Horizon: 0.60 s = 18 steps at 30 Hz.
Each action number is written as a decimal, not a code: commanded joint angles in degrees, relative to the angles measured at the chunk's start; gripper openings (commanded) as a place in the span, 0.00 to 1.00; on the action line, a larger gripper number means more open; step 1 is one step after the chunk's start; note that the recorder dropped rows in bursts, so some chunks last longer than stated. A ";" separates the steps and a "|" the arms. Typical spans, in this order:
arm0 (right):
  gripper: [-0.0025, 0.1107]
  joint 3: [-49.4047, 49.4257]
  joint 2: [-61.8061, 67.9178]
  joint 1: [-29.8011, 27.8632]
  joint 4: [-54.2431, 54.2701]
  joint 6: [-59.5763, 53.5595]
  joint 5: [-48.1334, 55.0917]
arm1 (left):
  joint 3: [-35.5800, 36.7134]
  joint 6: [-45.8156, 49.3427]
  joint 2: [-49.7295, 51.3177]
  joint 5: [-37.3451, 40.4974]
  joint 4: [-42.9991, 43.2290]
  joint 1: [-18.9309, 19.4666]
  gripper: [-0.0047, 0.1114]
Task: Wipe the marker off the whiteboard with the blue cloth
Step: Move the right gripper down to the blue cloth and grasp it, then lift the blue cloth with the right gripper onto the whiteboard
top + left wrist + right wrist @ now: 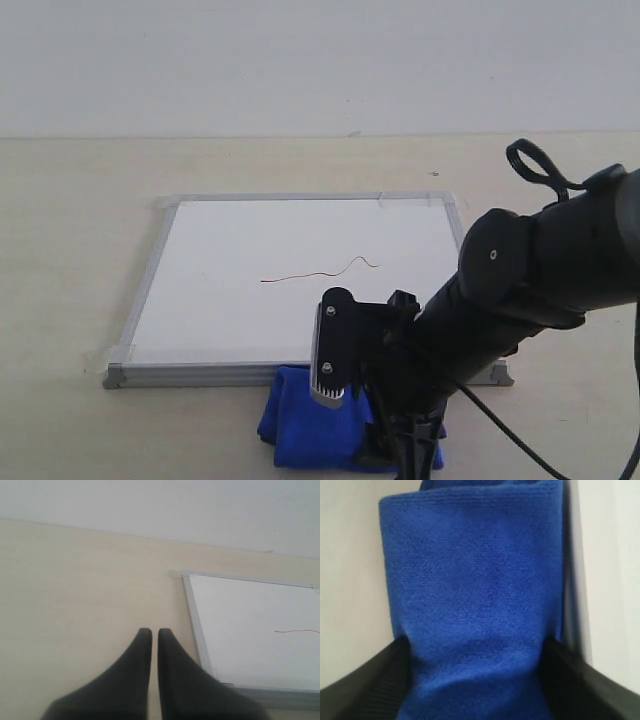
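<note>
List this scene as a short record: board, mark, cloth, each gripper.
whiteboard: flat on the table
marker line: thin wavy red-brown stroke near the board's middle, not wiped
blue cloth: folded, on the table at the board's front edge
right gripper: down at the cloth, which sits between its jaws; grip unclear
left gripper: shut, holding nothing, over the table beside the board

Claw (476, 652) tight around blue cloth (475, 580)
</note>
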 commanded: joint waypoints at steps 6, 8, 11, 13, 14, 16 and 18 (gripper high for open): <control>0.61 -0.04 3.19 0.11 -0.07 1.53 -2.11 | 0.14 -0.53 -0.19 -0.41 -0.17 0.07 0.08; 0.60 -0.04 3.25 0.11 -0.07 1.52 -2.11 | 0.14 -0.53 -0.19 -0.41 -0.17 0.07 0.08; 0.57 -0.04 3.25 0.11 -0.07 2.02 -1.84 | 0.14 -0.53 -0.19 -0.41 -0.17 0.07 0.08; 0.46 -0.04 3.25 0.11 -0.07 2.73 -1.63 | 0.14 -0.53 -0.19 -0.41 -0.17 0.07 0.08; 0.38 -0.04 3.25 0.11 -0.07 2.85 -1.05 | 0.14 -0.53 -0.19 -0.41 -0.17 0.07 0.08; 0.21 -0.04 3.25 0.11 -0.07 2.85 0.39 | 0.14 -0.53 -0.19 -0.41 -0.17 0.07 0.08; 0.06 -0.04 3.25 0.11 -0.07 3.07 1.66 | 0.14 -0.53 -0.19 -0.41 -0.17 0.07 0.08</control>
